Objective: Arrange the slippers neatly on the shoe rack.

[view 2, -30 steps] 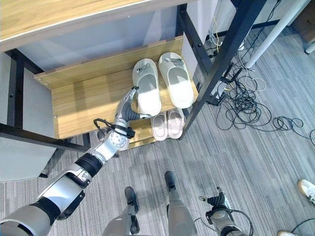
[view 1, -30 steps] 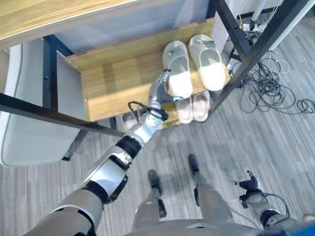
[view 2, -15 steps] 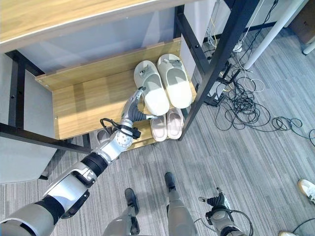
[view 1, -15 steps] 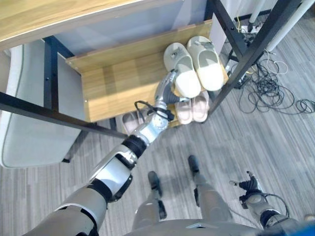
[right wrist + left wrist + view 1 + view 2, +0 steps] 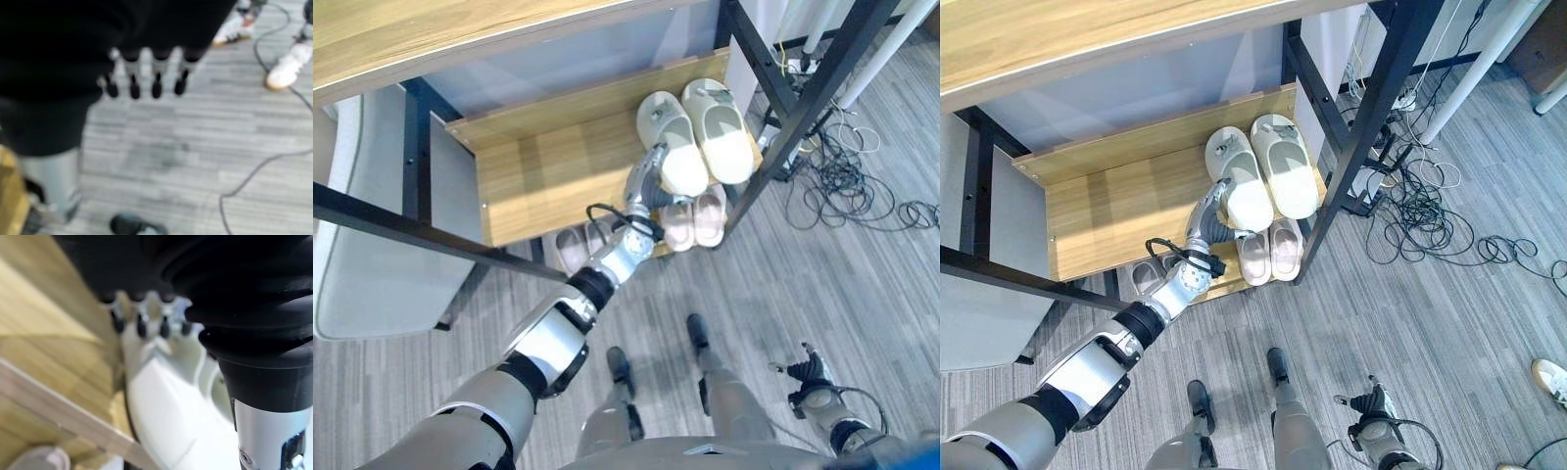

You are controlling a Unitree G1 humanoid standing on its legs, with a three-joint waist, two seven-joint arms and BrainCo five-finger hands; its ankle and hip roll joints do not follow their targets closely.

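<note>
The wooden shoe rack shelf (image 5: 538, 171) runs from about nine o'clock toward two o'clock in the head views, framed by black metal posts (image 5: 407, 157). The left hand (image 5: 647, 182) reaches up onto the shelf's right part, its fingers (image 5: 139, 324) straight and relaxed, laid against the left edge of the left cream slipper (image 5: 674, 144). That slipper lies at about one o'clock from the hand, toe pointing toward the back of the shelf, tilted slightly so its heel overhangs the front edge. The right cream slipper (image 5: 718, 132) lies just beside it at three o'clock, the two touching along their inner sides, close to the right post. On the lower shelf, a grey pair (image 5: 573, 245) sits at seven o'clock from the hand and a pink pair (image 5: 697, 219) at five o'clock. Cables (image 5: 847, 176) tangle on the grey floor (image 5: 822, 284) at far right. The right hand (image 5: 809, 374) hangs low at five o'clock over the floor, fingers (image 5: 133, 83) loosely spread, holding nothing.
</note>
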